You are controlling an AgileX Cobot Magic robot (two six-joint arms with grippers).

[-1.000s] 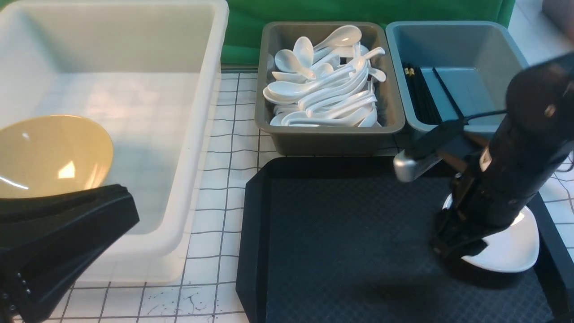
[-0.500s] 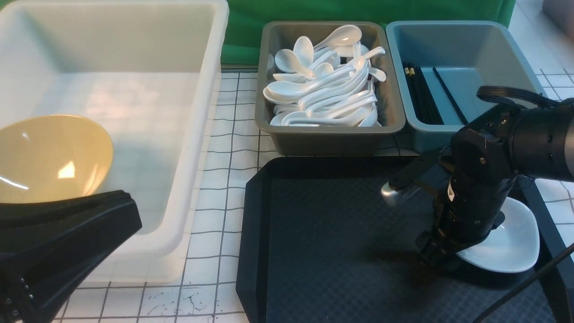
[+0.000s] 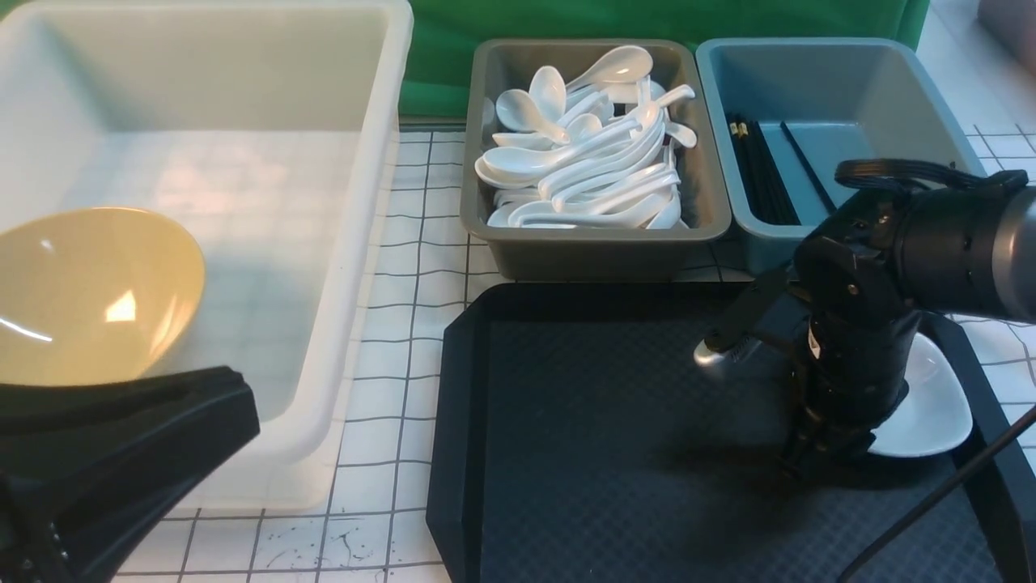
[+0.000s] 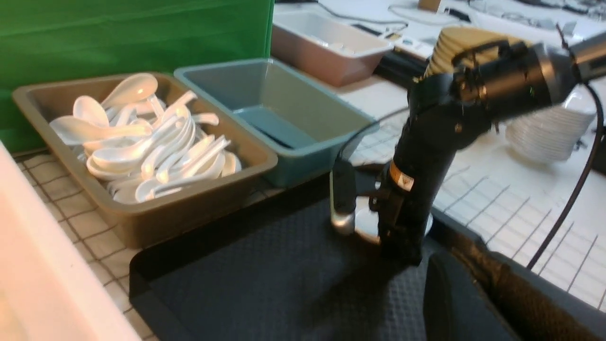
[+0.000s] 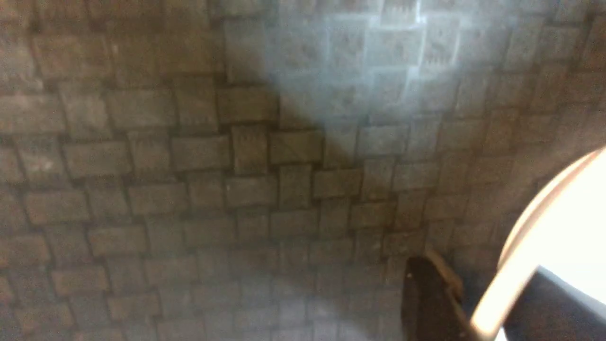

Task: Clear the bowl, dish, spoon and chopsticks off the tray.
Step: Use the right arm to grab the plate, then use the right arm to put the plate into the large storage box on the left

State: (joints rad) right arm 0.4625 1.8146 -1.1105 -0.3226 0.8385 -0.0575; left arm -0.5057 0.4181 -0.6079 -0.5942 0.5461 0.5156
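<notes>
The small white dish (image 3: 939, 405) lies at the right side of the black tray (image 3: 599, 421), tipped toward the tray's right rim. My right gripper (image 3: 809, 461) stands nose-down at the dish's near-left rim. In the right wrist view the dish's bright rim (image 5: 525, 265) runs between the two fingers of the right gripper (image 5: 483, 303), which is closing on it. The yellow bowl (image 3: 89, 291) rests inside the white tub (image 3: 356, 243). My left gripper (image 3: 121, 453) hovers shut and empty in front of it. White spoons (image 3: 583, 162) fill the grey bin. Black chopsticks (image 3: 761, 174) lie in the blue-grey bin.
The grey bin (image 3: 591, 251) and blue-grey bin (image 3: 858, 97) stand just behind the tray. A green backdrop closes the far side. My right arm's cable (image 3: 931, 502) crosses the tray's right corner. The left wrist view shows stacked white dishes (image 4: 549, 137) on the gridded table beyond.
My right arm dropped lower and leaned over; its fingers began closing on the dish's rim. The dish shifted toward the tray's far right. The left gripper sank slightly, baring more of the bowl.
</notes>
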